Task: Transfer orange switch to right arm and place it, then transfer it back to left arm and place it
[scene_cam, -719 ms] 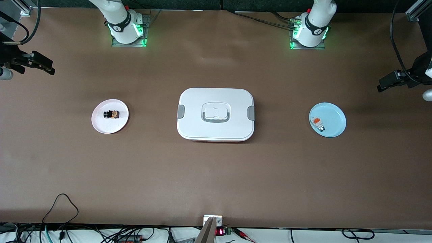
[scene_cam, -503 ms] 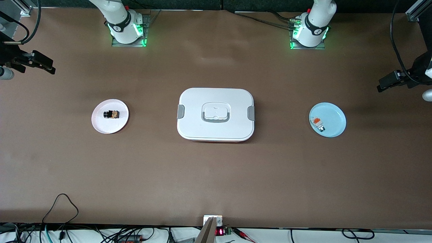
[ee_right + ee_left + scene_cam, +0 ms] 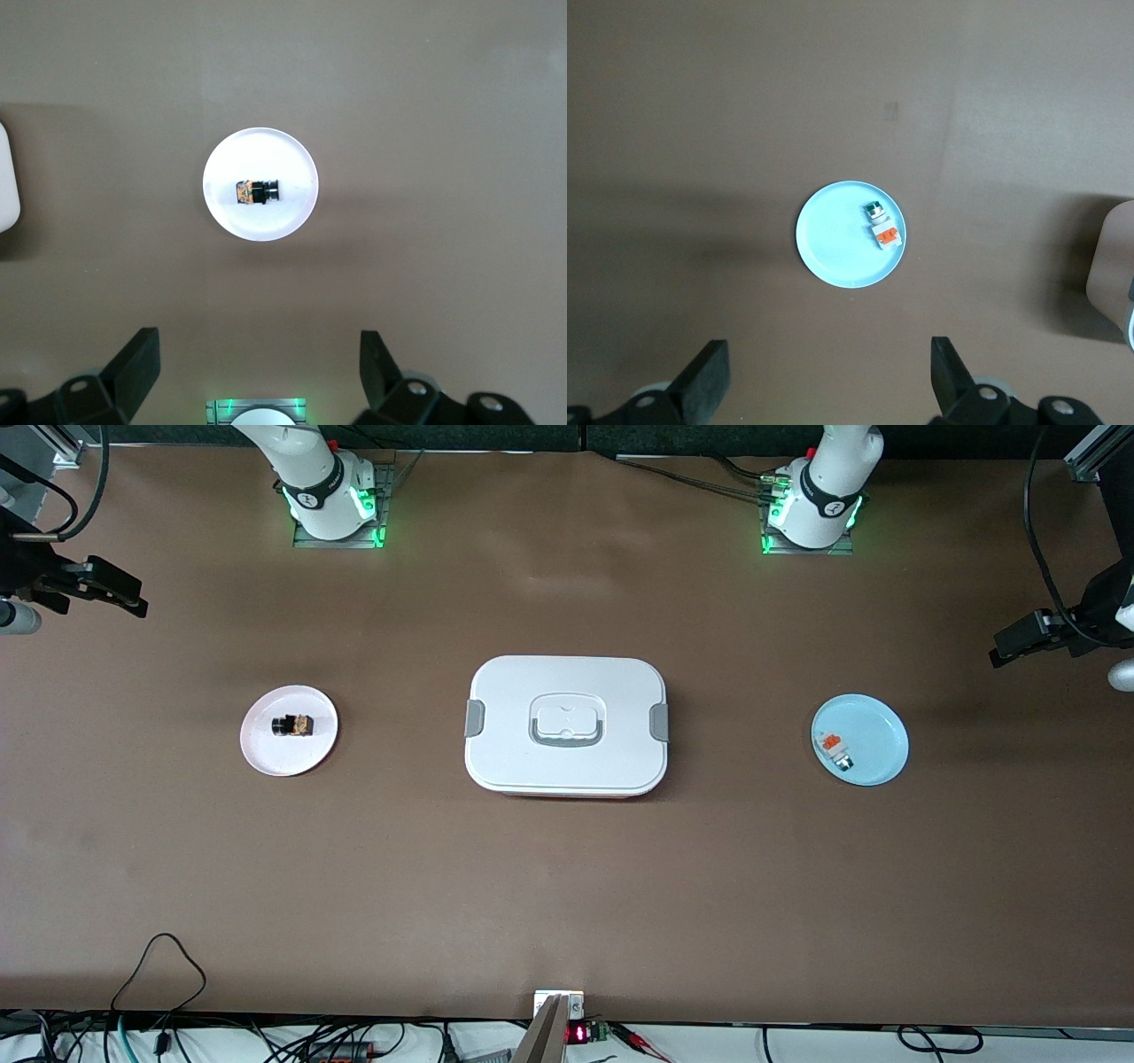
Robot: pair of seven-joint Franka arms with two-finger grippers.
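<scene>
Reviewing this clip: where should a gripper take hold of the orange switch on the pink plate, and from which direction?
Probably from straight above. The orange switch lies on its side near the middle of the pink plate, with nothing beside it. Close the fingers across its blocky, orange-marked body, not the round dark end, which might roll.

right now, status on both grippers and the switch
Left gripper open, high over blue plate. Right gripper open, high over white plate. Switch on white plate, untouched. Box sits mid-table between plates.

We see a plain brown counter (image 3: 567, 886), a white box (image 3: 566, 726) with grey latches, a pale pink plate (image 3: 266, 755), a light blue plate (image 3: 877, 731), and the black-and-orange orange switch (image 3: 292, 725).
</scene>
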